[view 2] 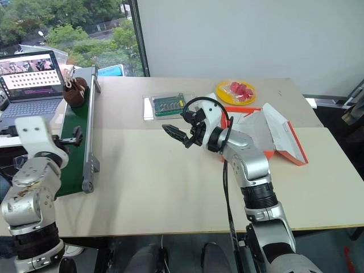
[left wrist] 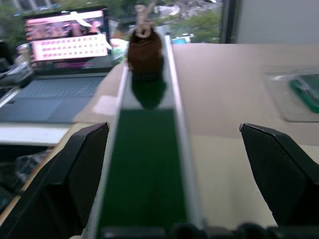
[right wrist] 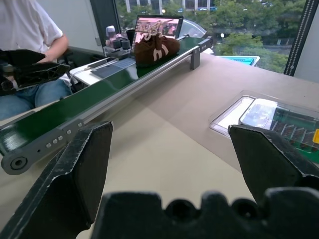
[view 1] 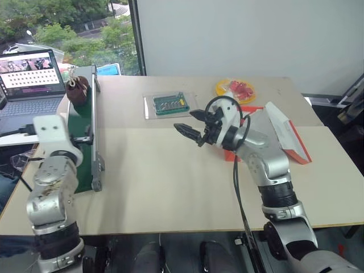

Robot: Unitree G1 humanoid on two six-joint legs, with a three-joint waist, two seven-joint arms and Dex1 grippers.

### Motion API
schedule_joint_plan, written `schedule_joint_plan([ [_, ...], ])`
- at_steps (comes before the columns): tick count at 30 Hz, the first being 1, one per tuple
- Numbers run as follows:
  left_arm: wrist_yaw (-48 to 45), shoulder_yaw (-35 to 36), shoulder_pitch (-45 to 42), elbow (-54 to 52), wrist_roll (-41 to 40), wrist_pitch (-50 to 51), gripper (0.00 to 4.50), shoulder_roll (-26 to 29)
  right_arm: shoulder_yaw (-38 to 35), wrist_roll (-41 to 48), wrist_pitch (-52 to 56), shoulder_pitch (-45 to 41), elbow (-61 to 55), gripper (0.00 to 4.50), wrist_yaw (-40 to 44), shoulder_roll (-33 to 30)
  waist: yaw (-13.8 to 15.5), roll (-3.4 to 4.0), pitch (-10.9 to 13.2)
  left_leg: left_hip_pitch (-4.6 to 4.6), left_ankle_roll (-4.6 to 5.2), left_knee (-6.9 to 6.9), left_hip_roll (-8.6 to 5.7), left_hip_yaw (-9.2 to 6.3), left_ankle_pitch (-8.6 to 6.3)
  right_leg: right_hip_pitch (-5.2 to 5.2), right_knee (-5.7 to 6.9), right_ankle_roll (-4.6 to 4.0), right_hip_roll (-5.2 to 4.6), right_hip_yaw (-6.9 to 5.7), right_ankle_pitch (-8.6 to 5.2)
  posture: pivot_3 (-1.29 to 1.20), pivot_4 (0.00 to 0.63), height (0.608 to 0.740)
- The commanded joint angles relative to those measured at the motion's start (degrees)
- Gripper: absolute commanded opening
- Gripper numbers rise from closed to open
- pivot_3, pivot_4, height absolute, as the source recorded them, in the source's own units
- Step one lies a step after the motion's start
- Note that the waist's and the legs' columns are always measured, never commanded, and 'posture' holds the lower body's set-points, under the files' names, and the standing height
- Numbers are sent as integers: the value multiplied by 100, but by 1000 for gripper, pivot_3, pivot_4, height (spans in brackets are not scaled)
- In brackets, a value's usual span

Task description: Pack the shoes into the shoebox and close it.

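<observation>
Brown shoe: one dark brown shoe [right wrist: 155, 49] with cream laces and white side marks sits at the far end of a green conveyor belt [view 1: 79, 149], in the upper left of the head view. It rests on its sole, unheld. I can make out just this one.
Shoebox: the orange-red shoebox [view 2: 273, 133] lies open at the right of the frame on the pale table [view 1: 170, 182], white inside showing, lid flap tilted up. Part of it is hidden behind the right arm. No shoe is visible in the part that shows.
Left tool: the left tool [left wrist: 184, 174] points along the belt toward the shoe, its black fingers wide apart, holding nothing, well short of the shoe.
Right tool: the right tool [view 1: 192, 126] hangs above the middle of the table, fingers spread, empty, aimed toward the belt.
Step in hand: judging by this, packing has not begun; the robot is lining up to fetch the shoe.
Next move: likely to reach the shoe on the belt, close on it, then carry it across to the box.
Other things: laptop [view 1: 31, 77] upper left, clear tray with green board [view 1: 169, 104] at centre, yellow plate [view 2: 235, 91] beyond.
</observation>
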Motion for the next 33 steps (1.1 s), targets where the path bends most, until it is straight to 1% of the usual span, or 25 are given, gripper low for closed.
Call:
schedule_joint_plan([
  [1,-317,-91,-443,1026,10,-798,4500,329,77,66,44,-90,-252,4379,159,-30,11,-1,0,-1,0,0,0,-1,0,0,-1,0,-1,-2,0,0,150,740],
  [6,-421,-196,-886,2594,119,-1578,4500,536,106,58,123,41,-399,4379,169,-94,3,-2,1,-9,0,-1,-1,-4,0,-2,1,0,-3,-9,1,0,150,740],
  [8,-393,-246,-1059,3050,149,-1869,4500,570,104,44,156,88,-456,4379,155,-126,3,-2,1,-10,-1,-4,0,-2,0,-4,2,0,-6,-11,1,0,150,740],
  [15,-345,-336,-1333,3889,110,-2388,4500,587,63,12,249,182,-625,4379,68,-269,-3,-5,2,-33,-3,-3,1,-1,2,-30,8,-2,-8,-13,4,0,150,740],
  [27,-314,-352,-1629,4995,3,-2877,4500,632,-28,-177,101,78,-493,4379,-206,-383,1,-5,2,-37,-3,-2,0,6,2,-40,7,-2,-9,-13,5,0,150,740],
  [30,-502,-315,-1724,5007,-171,-2962,3808,557,-60,-194,97,19,-477,4500,-250,-393,4,-5,2,-37,-3,-2,0,7,2,-40,8,-2,-9,-14,5,0,150,740],
  [33,-581,-305,-1833,4869,-290,-3030,2836,553,-83,-219,115,-15,-496,4500,-275,-399,16,-6,2,-38,-5,-2,0,7,3,-42,9,-2,-9,-16,5,0,150,740],
])
